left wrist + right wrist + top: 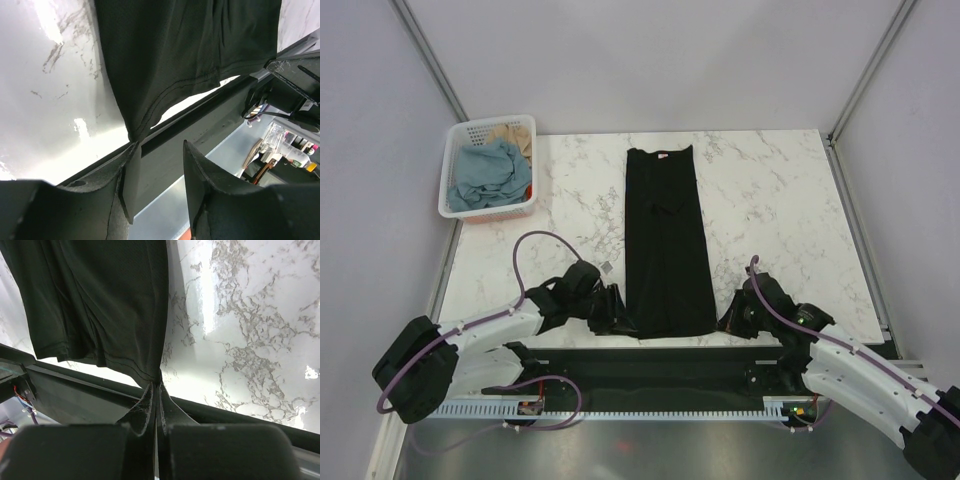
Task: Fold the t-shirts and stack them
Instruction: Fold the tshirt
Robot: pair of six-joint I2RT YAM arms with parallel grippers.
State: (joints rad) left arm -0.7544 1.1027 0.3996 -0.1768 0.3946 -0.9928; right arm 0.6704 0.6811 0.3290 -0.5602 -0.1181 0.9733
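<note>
top external view: the black t-shirt (pixel 665 240) lies flat on the marble table (pixel 770 210), folded lengthwise into a narrow strip. its long axis runs from the near edge straight toward the far edge, almost in the middle of the tabletop. the collar, with a small pinkish neck label (pixel 660 154), points to the far end; the hem lies at the near end, between the two arms and reaching the table's near edge.

in the left wrist view the left gripper (pixel 160 150) has its jaws apart. the hem's left corner is drawn to a point that touches the tip of one finger (pixel 131 165), and the other finger stands clear of the cloth. in the right wrist view the right gripper (pixel 157 385) has its jaws pressed together, clamped on the hem's right corner, and the fabric fans out from that pinch.

just beyond the hem, off the table, runs a black rail (pixel 650 365) by the arm bases. well apart, at the table's far left corner, sits a white slotted basket (pixel 455 175) holding a crumpled dusty blue shirt (pixel 485 172) and a tan shirt (pixel 515 135) behind it.
</note>
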